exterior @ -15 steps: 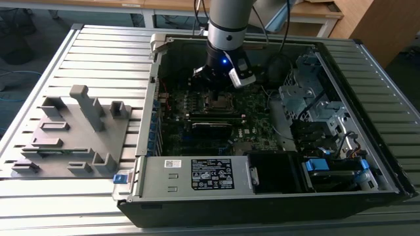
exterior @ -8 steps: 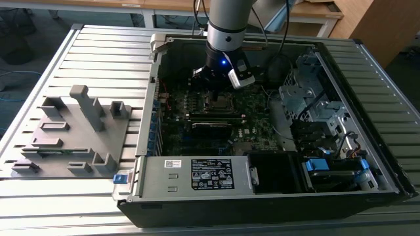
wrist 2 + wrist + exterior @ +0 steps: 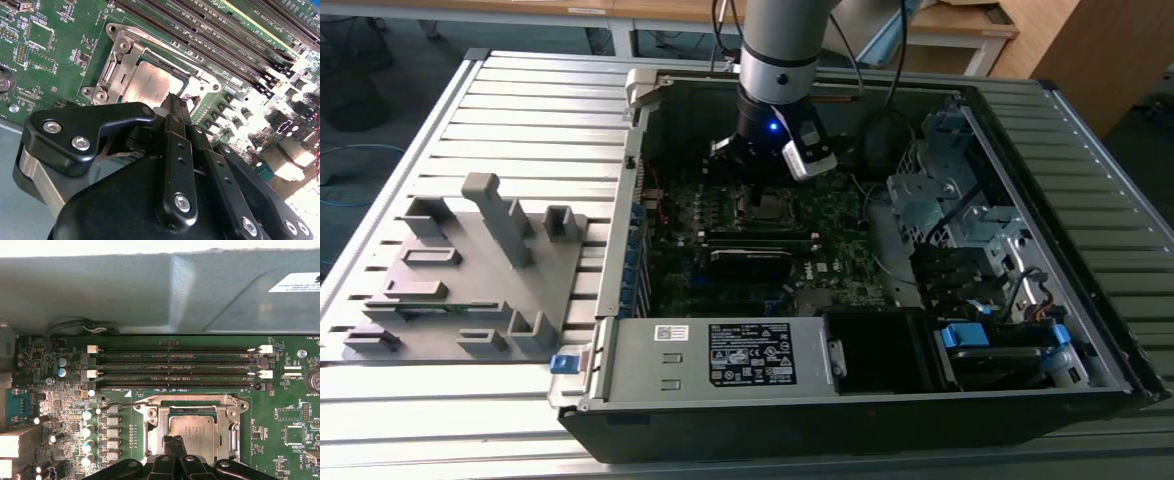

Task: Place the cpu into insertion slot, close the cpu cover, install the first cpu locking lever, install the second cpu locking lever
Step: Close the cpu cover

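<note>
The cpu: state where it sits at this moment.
In the first wrist view the cpu sits framed by the cpu cover, between the gripper and the long memory slots.

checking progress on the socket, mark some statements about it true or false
1. The cpu sits framed by the cpu cover. True.
2. The cpu cover stands raised upright. False: it lies flat around the cpu.
3. A grey fixture plate lies to the exterior view's left of the computer case. True.
4. The gripper hangs over that plate. False: it is inside the case, at the cpu's edge.
</note>
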`<state>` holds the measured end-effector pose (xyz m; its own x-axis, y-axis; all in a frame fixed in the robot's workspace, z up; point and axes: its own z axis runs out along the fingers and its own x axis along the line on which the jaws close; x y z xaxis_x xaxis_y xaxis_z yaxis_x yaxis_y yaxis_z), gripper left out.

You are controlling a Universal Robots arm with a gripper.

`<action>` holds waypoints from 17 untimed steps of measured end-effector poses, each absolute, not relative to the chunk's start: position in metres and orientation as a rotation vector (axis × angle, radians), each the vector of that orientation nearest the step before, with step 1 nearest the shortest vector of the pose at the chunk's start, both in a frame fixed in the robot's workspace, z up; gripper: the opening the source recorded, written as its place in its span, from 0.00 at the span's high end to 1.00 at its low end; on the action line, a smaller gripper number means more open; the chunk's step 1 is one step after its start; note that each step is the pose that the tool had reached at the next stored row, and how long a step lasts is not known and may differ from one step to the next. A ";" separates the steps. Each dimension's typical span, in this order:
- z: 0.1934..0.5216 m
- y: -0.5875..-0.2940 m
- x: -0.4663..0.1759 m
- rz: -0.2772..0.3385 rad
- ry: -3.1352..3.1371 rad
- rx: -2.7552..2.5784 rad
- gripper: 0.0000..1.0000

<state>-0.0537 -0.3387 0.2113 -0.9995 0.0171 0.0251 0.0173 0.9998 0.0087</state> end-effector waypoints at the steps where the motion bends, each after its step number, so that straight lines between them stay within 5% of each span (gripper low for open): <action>1: 0.211 -0.339 -0.054 -0.014 -3.116 -0.027 0.90; 17: 0.210 -0.339 -0.062 -0.014 -3.121 -0.027 0.90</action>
